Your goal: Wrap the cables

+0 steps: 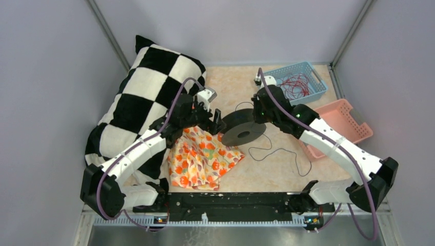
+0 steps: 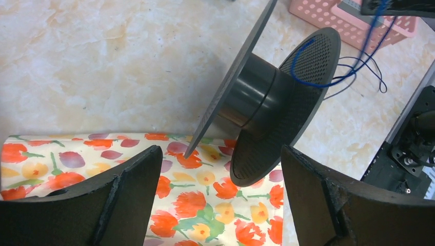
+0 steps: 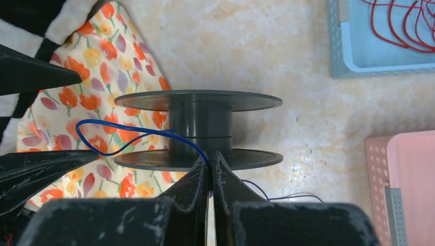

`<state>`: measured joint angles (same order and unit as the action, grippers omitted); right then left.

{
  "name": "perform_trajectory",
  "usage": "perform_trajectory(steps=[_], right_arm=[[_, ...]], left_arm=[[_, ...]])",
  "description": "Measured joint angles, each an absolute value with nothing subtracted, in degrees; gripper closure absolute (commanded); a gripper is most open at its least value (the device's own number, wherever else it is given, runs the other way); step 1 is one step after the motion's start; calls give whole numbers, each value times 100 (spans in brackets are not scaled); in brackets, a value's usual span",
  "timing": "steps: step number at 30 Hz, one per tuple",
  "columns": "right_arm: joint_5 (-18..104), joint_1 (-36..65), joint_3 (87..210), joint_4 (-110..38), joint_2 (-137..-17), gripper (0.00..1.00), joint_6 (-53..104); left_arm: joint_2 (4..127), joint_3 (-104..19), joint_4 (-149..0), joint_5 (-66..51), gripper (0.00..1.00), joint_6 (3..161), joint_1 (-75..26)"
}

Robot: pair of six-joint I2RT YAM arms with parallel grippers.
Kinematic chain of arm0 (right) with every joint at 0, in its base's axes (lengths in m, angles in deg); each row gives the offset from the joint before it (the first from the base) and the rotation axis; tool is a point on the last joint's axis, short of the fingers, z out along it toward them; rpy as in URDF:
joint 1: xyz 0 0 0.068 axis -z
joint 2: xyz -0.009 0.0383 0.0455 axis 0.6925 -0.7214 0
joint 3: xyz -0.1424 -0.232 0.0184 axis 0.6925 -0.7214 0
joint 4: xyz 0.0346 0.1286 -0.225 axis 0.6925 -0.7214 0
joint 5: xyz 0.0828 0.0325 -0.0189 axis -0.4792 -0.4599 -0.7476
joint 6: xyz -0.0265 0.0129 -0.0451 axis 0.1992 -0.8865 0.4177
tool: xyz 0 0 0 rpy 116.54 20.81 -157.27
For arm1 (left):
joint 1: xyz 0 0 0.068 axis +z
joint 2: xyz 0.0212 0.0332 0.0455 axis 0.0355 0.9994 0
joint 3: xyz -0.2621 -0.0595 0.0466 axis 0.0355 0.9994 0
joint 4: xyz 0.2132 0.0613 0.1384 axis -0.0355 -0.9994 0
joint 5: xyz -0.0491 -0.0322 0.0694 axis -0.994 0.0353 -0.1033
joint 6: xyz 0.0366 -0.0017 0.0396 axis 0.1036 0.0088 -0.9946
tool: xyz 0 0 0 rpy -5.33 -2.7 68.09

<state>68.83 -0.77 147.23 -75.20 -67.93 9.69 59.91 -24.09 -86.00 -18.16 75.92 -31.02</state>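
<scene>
A black spool point(image 1: 243, 127) stands tilted mid-table, its left rim over a floral cloth point(image 1: 202, 160). The thin dark cable point(image 1: 277, 151) trails in loops on the table right of the spool. My right gripper point(image 1: 256, 114) is at the spool's far right side, shut on the cable point(image 3: 128, 138), which arcs from the pinched fingertips point(image 3: 210, 156) in a loop past the spool's core point(image 3: 200, 123). My left gripper point(image 1: 218, 123) is at the spool's left edge, open. In the left wrist view the spool's rims point(image 2: 267, 102) sit just ahead of the wide gap point(image 2: 220, 154), touching neither finger.
A black-and-white checkered pillow point(image 1: 141, 97) fills the left side behind my left arm. A blue basket point(image 1: 297, 82) holding red wire stands at the back right. A pink basket point(image 1: 341, 123) lies beside my right arm.
</scene>
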Motion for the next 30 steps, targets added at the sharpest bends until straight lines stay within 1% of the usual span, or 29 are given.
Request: perform_trajectory(steps=[13,21,24,30], right_arm=[[6837,-77,14656,-7258,-7354,100,952],[6756,-77,14638,-7160,-7582,100,779],[6732,-77,14638,-7118,-7597,100,757],[6715,-77,14638,-7066,-7597,100,731]], left_arm=[[6068,-2444,-8803,-2340,9,7382,-3107],[6286,-2453,-8582,-2537,13,7548,-3172],[6413,-2457,-8468,-2472,15,7618,-3225],[6538,-2418,-7896,-2236,21,7806,-3319]])
